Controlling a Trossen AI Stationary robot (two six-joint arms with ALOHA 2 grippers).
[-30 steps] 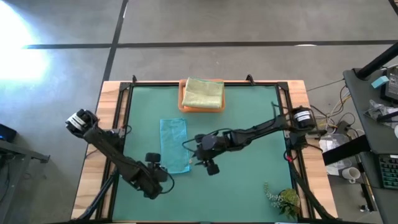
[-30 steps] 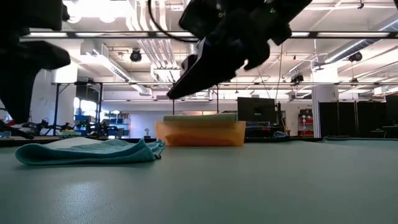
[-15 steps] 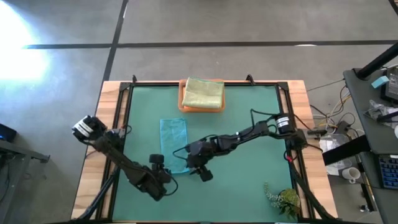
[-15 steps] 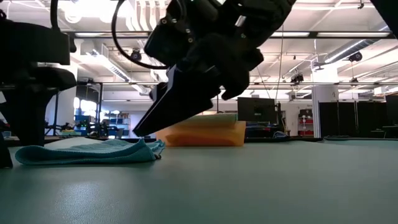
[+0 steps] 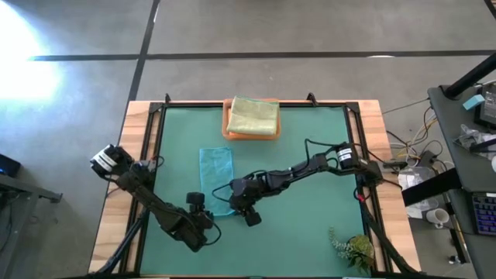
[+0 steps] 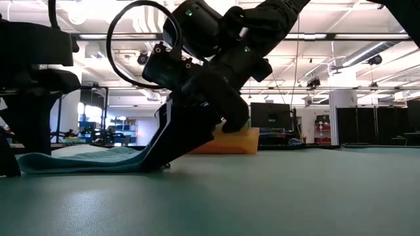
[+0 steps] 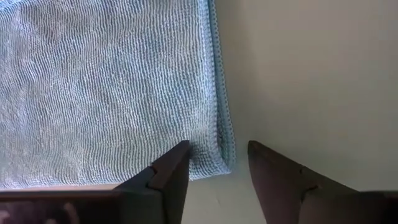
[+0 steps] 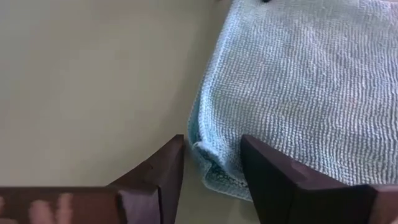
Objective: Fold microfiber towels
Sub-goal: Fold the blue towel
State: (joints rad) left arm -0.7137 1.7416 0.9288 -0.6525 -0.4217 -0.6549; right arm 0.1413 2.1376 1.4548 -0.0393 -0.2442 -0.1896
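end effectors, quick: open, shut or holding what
Left end effector: open, straddling a near corner of the teal towel, holding nothing.
Right end effector: open around the other near corner.

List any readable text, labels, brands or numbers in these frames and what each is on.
None readable.
teal towel: plain weave, no tag showing in either wrist view.
pale green towel on the orange tray: no print.
left gripper, right gripper: bare dark fingers, no markings.
Desk clutter at the high view's right edge and room fixtures in the low view: too small to read.
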